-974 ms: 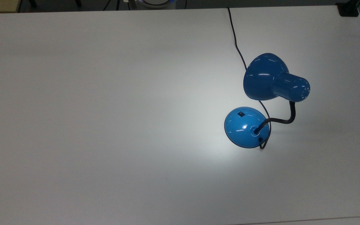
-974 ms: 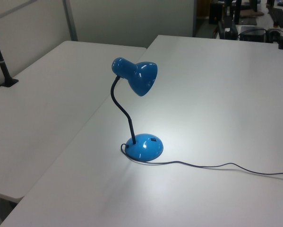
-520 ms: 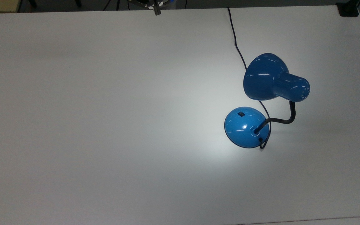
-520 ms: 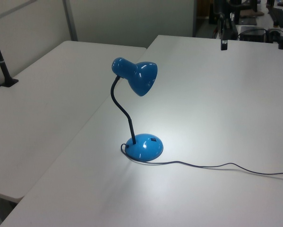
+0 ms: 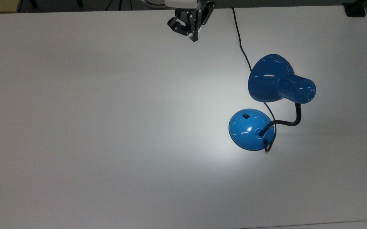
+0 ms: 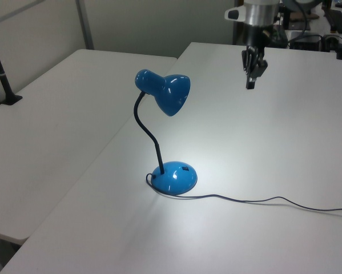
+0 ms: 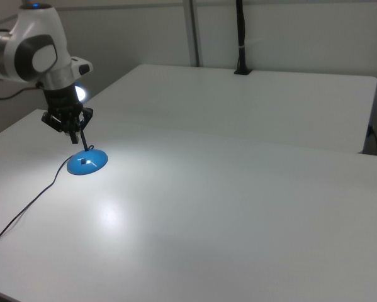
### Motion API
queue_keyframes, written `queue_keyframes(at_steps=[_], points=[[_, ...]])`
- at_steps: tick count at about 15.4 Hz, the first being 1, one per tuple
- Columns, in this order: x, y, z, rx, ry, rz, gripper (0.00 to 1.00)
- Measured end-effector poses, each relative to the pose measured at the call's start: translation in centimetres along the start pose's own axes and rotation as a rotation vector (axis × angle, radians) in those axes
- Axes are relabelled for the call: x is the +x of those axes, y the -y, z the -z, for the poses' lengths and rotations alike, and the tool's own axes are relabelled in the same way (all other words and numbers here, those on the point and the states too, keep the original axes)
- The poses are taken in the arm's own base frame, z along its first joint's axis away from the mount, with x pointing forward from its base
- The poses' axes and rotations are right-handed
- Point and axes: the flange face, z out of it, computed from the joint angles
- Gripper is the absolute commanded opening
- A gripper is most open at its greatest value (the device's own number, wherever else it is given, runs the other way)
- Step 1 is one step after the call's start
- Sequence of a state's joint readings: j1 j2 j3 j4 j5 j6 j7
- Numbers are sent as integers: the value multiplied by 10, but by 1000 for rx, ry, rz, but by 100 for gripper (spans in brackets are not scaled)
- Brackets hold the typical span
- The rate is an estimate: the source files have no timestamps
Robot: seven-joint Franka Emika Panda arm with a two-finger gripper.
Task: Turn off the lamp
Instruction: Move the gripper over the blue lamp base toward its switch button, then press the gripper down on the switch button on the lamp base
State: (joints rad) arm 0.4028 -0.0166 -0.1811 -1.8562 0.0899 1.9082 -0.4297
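Note:
The lamp stands lit on the white table (image 5: 107, 127), throwing a bright patch around its round blue base (image 5: 248, 128). A small black switch (image 5: 245, 116) sits on the dome. The black gooseneck (image 5: 293, 121) curves up to the blue shade (image 5: 271, 79). In the left view the shade (image 6: 169, 91) hangs above the base (image 6: 175, 177). My gripper (image 5: 194, 38) hovers near the table's far edge, well to the top view's left of the shade, fingers together with nothing in them. It points downward in the left view (image 6: 250, 84). In the right view it (image 7: 72, 139) overlaps the lamp above the base (image 7: 87, 162).
The lamp's black cord (image 5: 239, 35) runs from the base to the far table edge, passing close to the gripper. A second table (image 6: 56, 114) adjoins on the left view's left, with a black clamped post (image 6: 2, 74). A black clamp (image 5: 355, 11) sits at the top view's far right corner.
The arm has come in from beyond the far edge, and the gripper has moved out over the table and lower. The lamp has not moved and stays lit.

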Motion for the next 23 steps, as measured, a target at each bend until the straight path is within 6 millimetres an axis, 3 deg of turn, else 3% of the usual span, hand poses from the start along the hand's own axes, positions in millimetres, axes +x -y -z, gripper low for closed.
queue_keyframes(at_steps=[9, 14, 20, 23], points=[[61, 10, -112, -18, -113, -4, 0], [76, 16, -141, -40, -127, 12, 0], [100, 36, -186, -51, -151, 18, 0], [114, 37, -196, -54, -154, 14, 0]])
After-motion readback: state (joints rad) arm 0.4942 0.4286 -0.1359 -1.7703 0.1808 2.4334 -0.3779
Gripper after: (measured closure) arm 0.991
